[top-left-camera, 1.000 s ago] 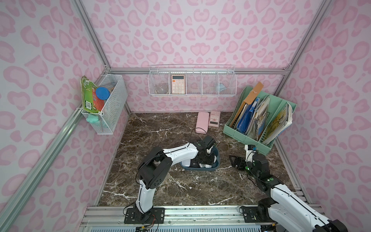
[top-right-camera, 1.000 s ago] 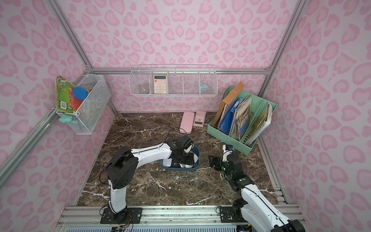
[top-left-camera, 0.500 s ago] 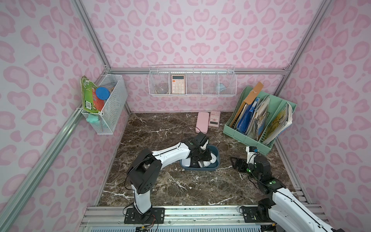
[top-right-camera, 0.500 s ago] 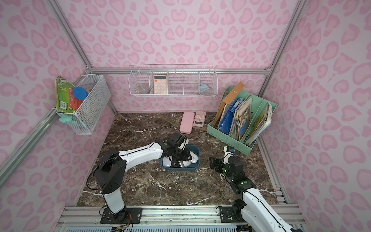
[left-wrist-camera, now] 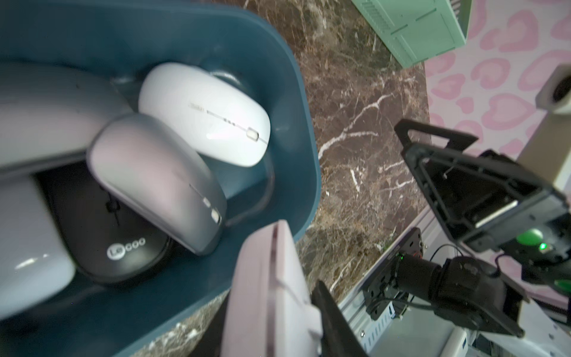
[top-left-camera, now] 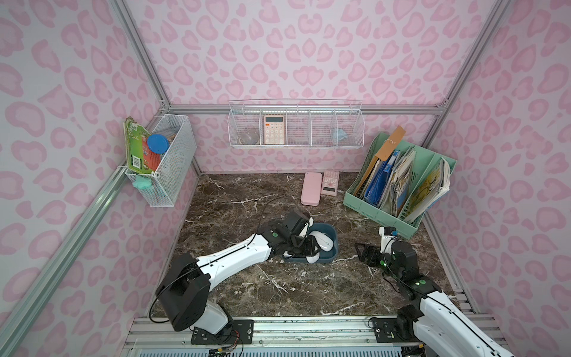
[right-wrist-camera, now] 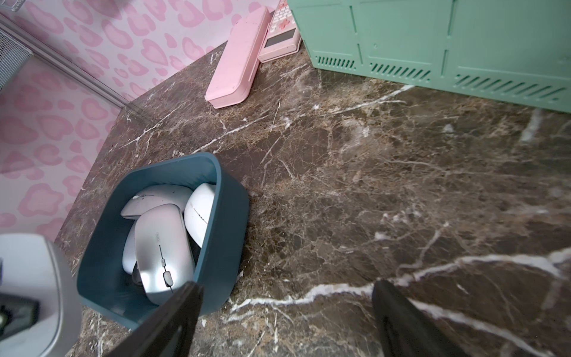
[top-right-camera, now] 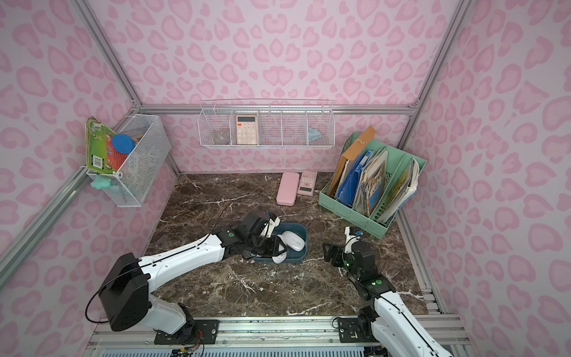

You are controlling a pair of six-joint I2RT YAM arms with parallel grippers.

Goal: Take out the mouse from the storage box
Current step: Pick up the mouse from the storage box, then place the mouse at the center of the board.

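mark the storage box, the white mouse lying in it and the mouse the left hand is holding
storage box (right-wrist-camera: 225, 241): right wrist view, outer side wall
white mouse (left-wrist-camera: 204, 114): left wrist view, top shell
held mouse (left-wrist-camera: 262, 278): left wrist view, pale side

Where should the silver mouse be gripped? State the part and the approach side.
Probably grip the silver mouse across its long flanks at mid-body, coming straight down from above: it lies topmost in the box, hump up, with both flanks exposed.
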